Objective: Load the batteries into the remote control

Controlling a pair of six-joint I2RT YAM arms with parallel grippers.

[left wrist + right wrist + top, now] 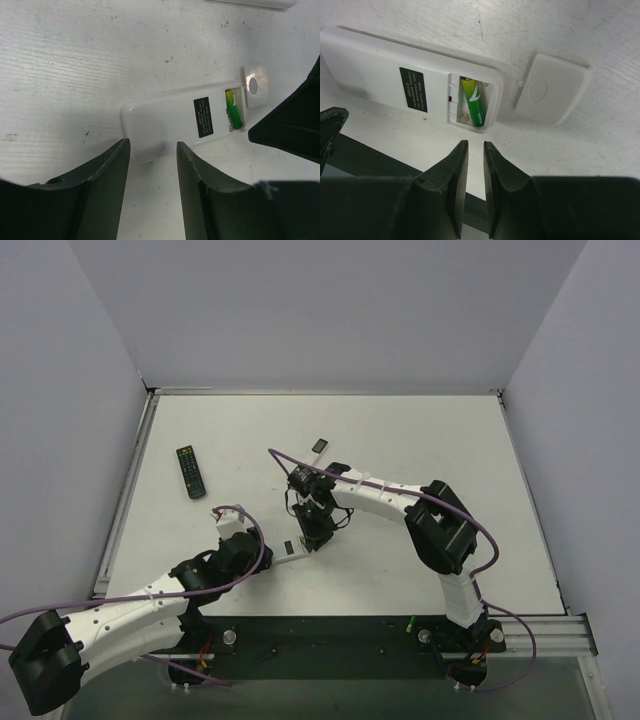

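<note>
The remote control (380, 70) lies back up on the table, its battery bay uncovered. One green battery (472, 102) lies slantwise across the bay, and the space beside it shows a bare metal contact. My right gripper (475, 145) hovers just in front of the bay, fingers a narrow gap apart with nothing between them. My left gripper (152, 146) stands open at the remote control's (165, 125) other end. Its tips straddle the near corner and table shows between them. The green battery (234, 111) shows here too. In the top view both grippers (285, 554) (318, 538) meet mid-table.
The loose white bay cover (550, 92) lies right next to the bay, also seen in the left wrist view as the cover (255, 86). A long black remote (191, 471) lies at far left. A long white item with a dark screen (320, 445) sits behind the right arm. A small green thing (411, 621) rests on the front rail.
</note>
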